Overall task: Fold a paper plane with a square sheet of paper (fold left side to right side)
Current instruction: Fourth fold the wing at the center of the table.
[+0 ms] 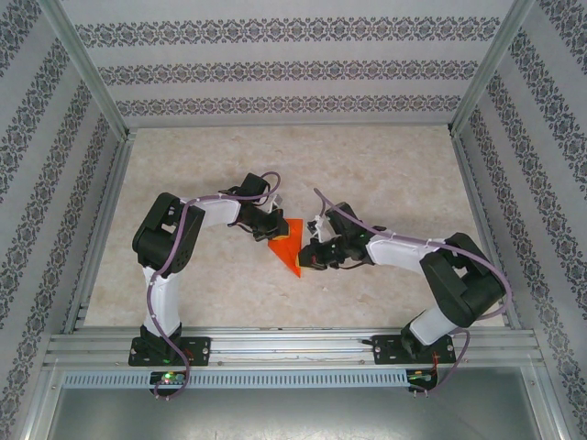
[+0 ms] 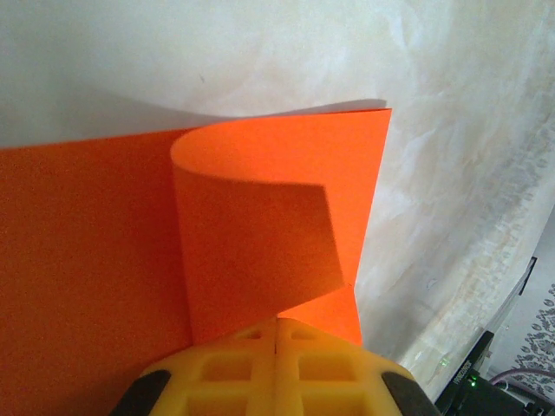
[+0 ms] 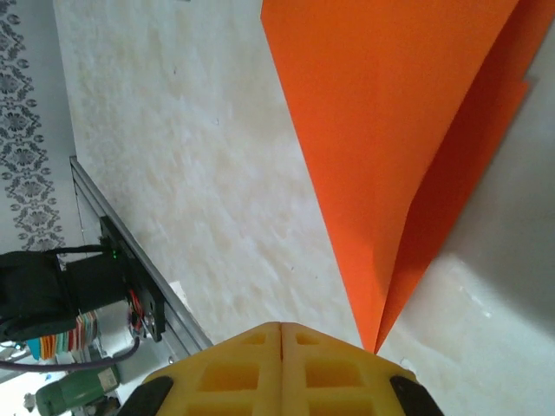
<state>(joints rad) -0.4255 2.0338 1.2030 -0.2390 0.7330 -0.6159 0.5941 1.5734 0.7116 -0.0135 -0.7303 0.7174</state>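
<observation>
The square sheet of paper (image 1: pixel 288 243), bright orange-red, lies mid-table between the two arms, partly folded over itself. In the left wrist view one edge of the paper (image 2: pixel 251 251) curls up and over the flat part, and its lower edge runs into the tip of my left gripper (image 2: pixel 277 322), which is shut on it. My left gripper (image 1: pixel 272 229) sits at the sheet's far left side. My right gripper (image 1: pixel 309 257) is at its near right side, shut. In the right wrist view a pointed fold of the paper (image 3: pixel 390 130) ends beside my right gripper (image 3: pixel 282 328), not between its fingers. The paper plane is not finished yet.
The beige tabletop (image 1: pixel 385 174) is bounded by aluminium rails (image 1: pixel 293 344) at the near edge and patterned walls on three sides. A dark electronics box with wires (image 3: pixel 126 286) sits on the rail near the right arm's base.
</observation>
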